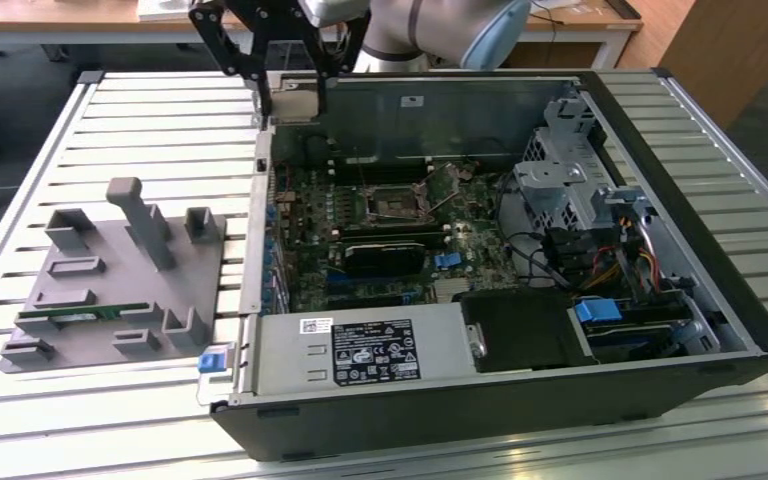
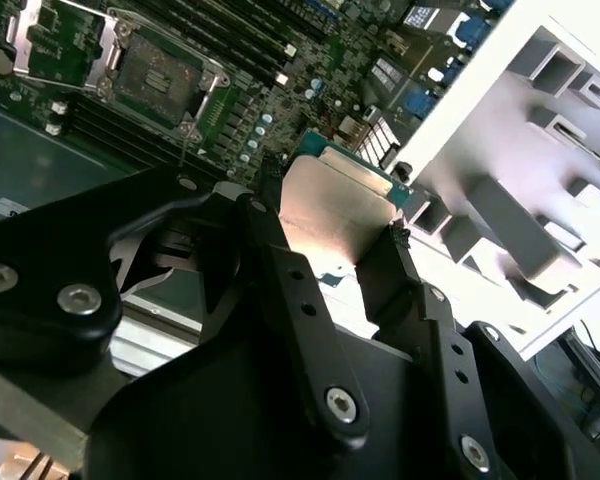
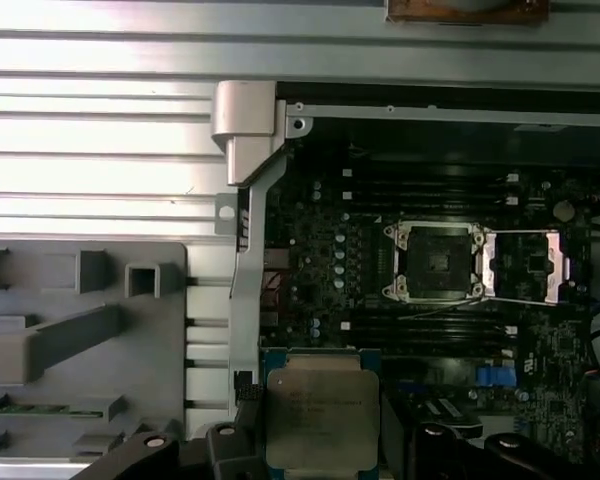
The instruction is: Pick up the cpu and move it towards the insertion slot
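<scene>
I've got the cpu [image 2: 332,215] clamped in the gripper [image 2: 325,255], jaws closed on its two opposite edges w/ one black finger [image 2: 280,270] on each side, silvery top facing the second wrist cam. So pick-up looks done: chip is off the grey fixture tray [image 1: 117,290] and in the air. In the exterior view the gripper [image 1: 281,95] hangs over the far edge of the open pc case [image 1: 518,400], toward that view's left corner. The insertion slot [image 3: 435,262] sits open on the motherboard [image 3: 330,250], frame lid flipped aside, dark centre bare. In the first wrist view the cpu [image 3: 320,415] is well apart from it, so I judge the carry approx. midway: lifted and over the case, not yet above the socket.
</scene>
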Motion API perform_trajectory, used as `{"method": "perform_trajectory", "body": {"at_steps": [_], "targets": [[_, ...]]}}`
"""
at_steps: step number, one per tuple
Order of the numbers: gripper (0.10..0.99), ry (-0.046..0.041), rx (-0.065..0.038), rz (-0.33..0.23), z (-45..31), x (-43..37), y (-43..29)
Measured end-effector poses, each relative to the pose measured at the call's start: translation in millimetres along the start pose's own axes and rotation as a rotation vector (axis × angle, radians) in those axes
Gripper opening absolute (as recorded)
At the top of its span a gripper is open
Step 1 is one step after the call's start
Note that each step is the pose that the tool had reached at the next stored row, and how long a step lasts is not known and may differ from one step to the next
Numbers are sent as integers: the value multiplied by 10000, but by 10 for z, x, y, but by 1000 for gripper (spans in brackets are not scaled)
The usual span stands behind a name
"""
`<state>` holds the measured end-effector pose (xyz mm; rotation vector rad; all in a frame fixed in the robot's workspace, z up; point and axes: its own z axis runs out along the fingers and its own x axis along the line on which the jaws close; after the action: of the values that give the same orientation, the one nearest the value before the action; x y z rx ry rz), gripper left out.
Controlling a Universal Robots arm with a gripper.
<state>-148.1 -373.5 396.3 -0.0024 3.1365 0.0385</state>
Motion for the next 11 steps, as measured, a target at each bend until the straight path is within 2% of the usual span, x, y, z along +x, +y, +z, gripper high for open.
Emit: {"method": "perform_trajectory", "body": {"at_steps": [7,11], "targets": [[545,-1,0,1,6,-178,2],[545,0,-1,0,9,-255,2]]}}
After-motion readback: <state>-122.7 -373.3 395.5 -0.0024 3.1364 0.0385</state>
